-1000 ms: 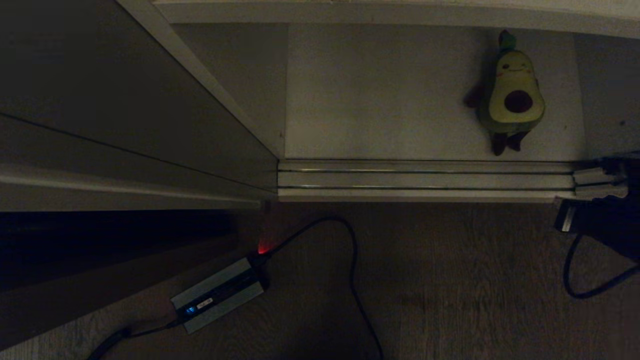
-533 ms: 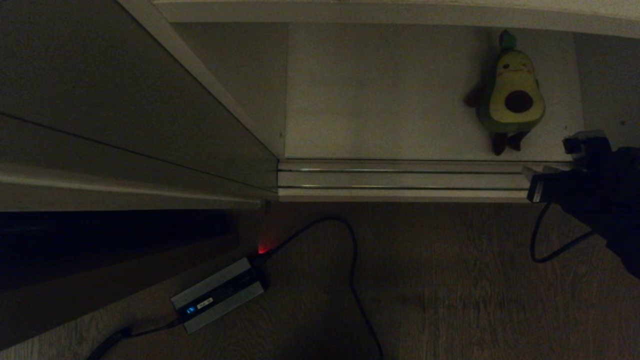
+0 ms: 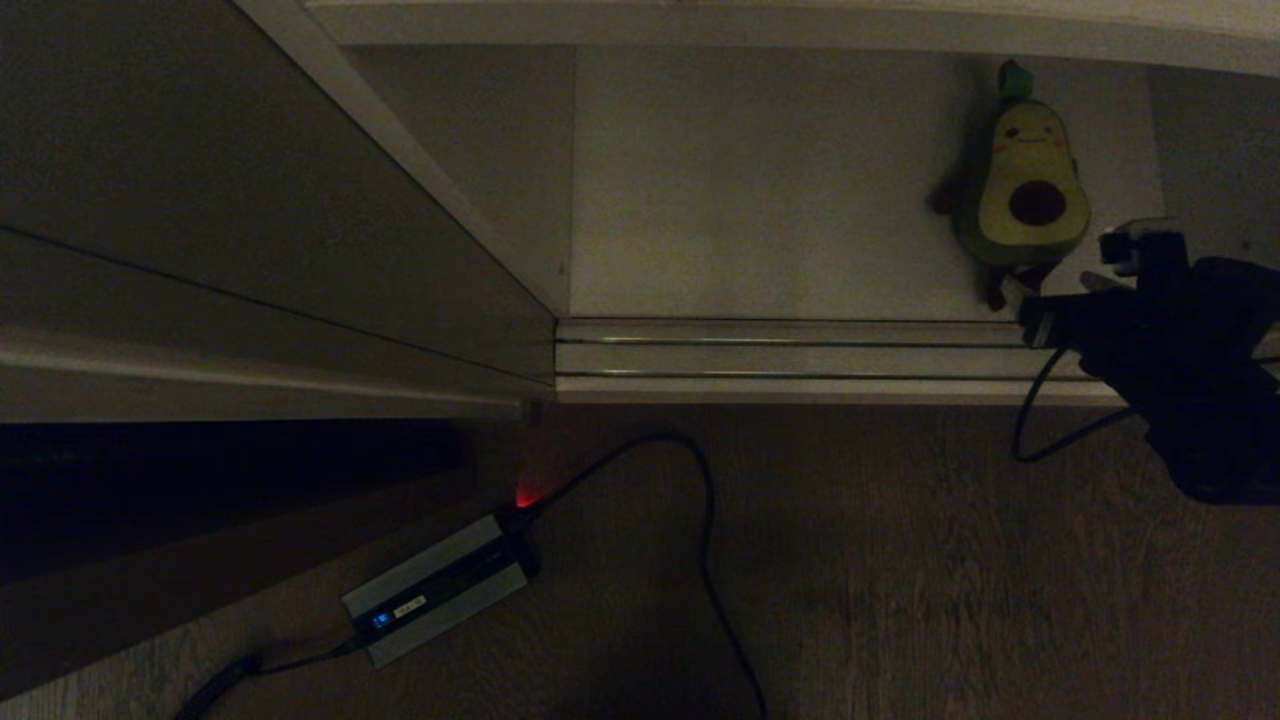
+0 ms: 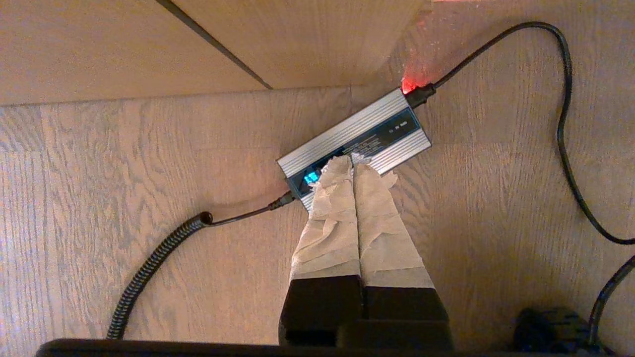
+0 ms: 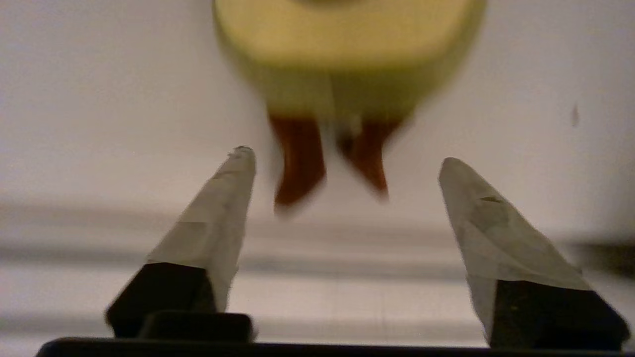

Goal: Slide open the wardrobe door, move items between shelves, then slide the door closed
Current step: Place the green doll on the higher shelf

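1. Head view is showing one soft, fuzzy avocado toy (image 3: 1030,190) lying on a flat, smooth, off-white shelf (image 3: 760,190) at the bottom of the wardrobe. It has a round brown pit, a little smiling face and two dark legs.
2. One sliding wardrobe door (image 3: 200,200) is standing on the left side, pushed aside, so the shelf is showing. It is a big, plain, pale panel with a thin light metal edge.
3. One ribbed metal floor track (image 3: 800,360) is running along the front of the shelf, with long straight grooves.
4. The wooden floor (image 3: 900,580) is lying in front, with streaky grain. The room is looking dim.
5. One grey ridged box (image 3: 435,590) is sitting on the floor with a small blue light, a red glow at one end, and two black cables (image 3: 705,540) curling away.
6. The right gripper (image 3: 1065,275) is reaching over the track, just beside the avocado's legs. Its two pointed, tape-wrapped fingers (image 5: 213,228) are spread wide apart and holding nothing.
7. The left gripper (image 4: 353,171) is hanging over the grey box. Its two fingers are pressed tight together, holding nothing.
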`<state>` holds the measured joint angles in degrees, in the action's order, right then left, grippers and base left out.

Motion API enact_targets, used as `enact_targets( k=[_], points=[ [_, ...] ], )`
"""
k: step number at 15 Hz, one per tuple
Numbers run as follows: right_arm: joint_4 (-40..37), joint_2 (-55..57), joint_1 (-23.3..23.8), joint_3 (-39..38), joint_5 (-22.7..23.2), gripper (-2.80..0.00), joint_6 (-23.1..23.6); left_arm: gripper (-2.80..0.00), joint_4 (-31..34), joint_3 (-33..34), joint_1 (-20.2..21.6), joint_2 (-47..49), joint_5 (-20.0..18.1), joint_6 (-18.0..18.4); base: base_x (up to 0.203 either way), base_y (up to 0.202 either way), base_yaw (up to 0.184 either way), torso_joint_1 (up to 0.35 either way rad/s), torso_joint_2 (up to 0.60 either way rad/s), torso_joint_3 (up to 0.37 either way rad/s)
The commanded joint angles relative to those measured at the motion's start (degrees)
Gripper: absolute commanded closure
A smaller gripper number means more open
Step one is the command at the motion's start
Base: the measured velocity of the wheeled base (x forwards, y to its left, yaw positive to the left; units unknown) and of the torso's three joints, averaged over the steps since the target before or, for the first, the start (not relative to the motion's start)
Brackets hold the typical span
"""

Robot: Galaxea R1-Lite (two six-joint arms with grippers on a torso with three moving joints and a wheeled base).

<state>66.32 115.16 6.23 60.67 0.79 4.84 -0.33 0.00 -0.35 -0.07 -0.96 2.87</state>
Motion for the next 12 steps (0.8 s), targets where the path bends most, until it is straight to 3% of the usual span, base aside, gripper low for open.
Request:
enact_targets(
  k=[1,12],
  points=[
    [0.46,4.52,-0.92,4.33,-0.01,-2.80,0.18,0.00,-0.02,0.04,0.00,0.07,-0.01,0.03,0.000,0.000,0.000,0.000,0.00,0.000],
    [0.73,16.67,-1.75,24.52,-1.99,-2.80,0.35,0.00,-0.02,0.00,0.00,0.07,-0.01,0.03,0.000,0.000,0.000,0.000,0.00,0.000]
  ],
)
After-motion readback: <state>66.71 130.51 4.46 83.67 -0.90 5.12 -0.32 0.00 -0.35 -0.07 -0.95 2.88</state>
